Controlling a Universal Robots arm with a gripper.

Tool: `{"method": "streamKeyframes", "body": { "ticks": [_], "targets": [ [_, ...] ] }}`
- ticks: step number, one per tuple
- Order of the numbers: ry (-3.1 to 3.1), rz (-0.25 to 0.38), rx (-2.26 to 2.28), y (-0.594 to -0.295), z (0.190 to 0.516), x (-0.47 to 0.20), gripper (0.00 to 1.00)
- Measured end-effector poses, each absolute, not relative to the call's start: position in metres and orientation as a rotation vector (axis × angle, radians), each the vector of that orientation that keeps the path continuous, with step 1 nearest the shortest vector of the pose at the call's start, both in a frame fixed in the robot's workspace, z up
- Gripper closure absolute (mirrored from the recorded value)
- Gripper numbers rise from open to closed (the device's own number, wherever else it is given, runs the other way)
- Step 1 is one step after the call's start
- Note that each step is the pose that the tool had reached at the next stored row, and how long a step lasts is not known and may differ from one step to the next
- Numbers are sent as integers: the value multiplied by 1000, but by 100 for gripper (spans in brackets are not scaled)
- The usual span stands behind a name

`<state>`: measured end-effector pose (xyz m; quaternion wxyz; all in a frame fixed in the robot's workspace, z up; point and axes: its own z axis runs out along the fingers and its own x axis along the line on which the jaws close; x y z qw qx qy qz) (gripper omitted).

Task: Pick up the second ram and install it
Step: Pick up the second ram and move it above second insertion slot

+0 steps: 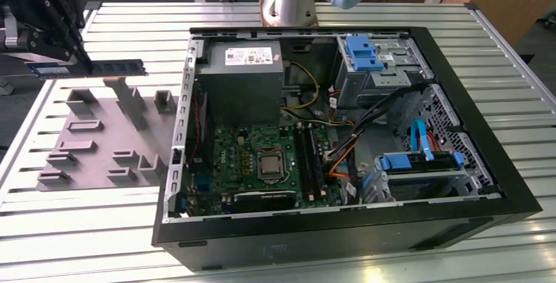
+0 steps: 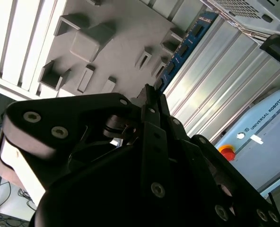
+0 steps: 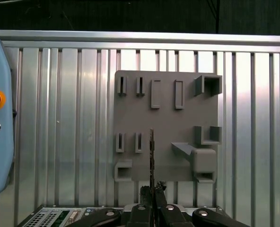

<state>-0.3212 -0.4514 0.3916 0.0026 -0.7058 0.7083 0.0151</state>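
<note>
Gripper point(image 1: 78, 60) clamped near the middle of the second ram point(image 1: 113, 67), held level above the grey fixture plate point(image 1: 104, 141) beside the open case point(image 1: 304, 239); an off-centre hold could let the stick tilt or slip.

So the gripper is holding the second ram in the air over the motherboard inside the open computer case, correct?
Not quite. The gripper does hold the second ram in the air, but over the grey fixture plate beside the computer case, not over the motherboard. The exterior view shows this.
</note>
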Motion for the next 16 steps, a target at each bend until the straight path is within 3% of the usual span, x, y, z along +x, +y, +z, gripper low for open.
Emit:
{"method": "streamKeyframes", "body": {
  "ticks": [16],
  "targets": [
    [2221, 47, -2214, -451, 392, -313, 86]
  ]
}}
